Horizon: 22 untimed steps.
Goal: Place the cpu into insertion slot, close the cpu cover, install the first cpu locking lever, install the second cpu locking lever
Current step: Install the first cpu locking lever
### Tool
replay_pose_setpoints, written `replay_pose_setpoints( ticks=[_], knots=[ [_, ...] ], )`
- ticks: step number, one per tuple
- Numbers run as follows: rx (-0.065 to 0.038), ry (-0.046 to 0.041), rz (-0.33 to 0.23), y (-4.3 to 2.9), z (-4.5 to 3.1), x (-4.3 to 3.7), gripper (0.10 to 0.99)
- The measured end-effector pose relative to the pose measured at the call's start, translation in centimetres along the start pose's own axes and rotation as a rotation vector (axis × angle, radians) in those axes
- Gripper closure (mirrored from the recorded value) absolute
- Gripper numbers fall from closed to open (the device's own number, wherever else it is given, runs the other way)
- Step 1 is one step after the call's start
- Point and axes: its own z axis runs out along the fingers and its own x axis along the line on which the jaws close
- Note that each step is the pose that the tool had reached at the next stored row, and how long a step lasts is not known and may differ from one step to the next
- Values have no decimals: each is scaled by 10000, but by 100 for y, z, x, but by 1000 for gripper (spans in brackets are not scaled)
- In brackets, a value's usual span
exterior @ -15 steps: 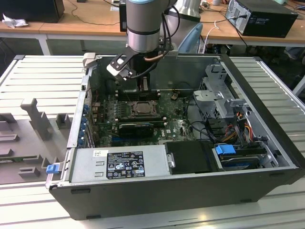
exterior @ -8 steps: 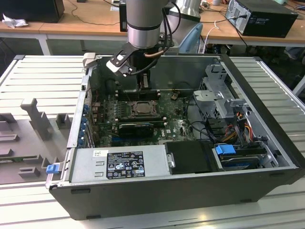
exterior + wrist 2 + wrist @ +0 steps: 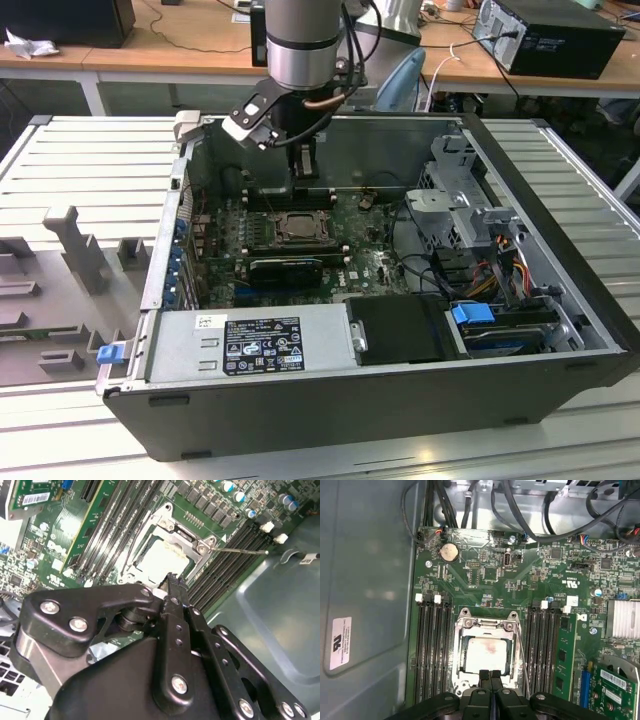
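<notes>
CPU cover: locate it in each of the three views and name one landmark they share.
Exterior view: the cpu cover lies flat between two banks of memory slots.
First wrist view: it frames the pale cpu, memory slots on either side.
Second wrist view: it rings the cpu, seen aslant.
Shared landmark: the memory slots flanking it.

The arm (image 3: 300, 40) reaches down into the open case (image 3: 400, 400); its gripper (image 3: 305, 175) hangs just above the socket (image 3: 298, 228) on the motherboard (image 3: 365, 265), near the case's far wall.

Edge of the cpu cover (image 3: 485, 626) behind the end effector (image 3: 490, 674), first wrist view
</notes>
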Motion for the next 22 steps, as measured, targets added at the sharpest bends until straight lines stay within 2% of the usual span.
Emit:
replay_pose_setpoints(
  ticks=[3, 6, 13, 16, 19, 22],
  knots=[
    [11, -1, -473, -1, -1, 0, 980],
    [27, -62, -1051, 0, 5, 0, 980],
    [35, -46, -1774, -5, 16, 0, 980],
    [43, -30, -2405, -5, 16, 0, 980],
    [56, -6, -3389, -4, 16, 0, 980],
    [62, 7, -3884, -4, 16, 0, 980]
  ],
)
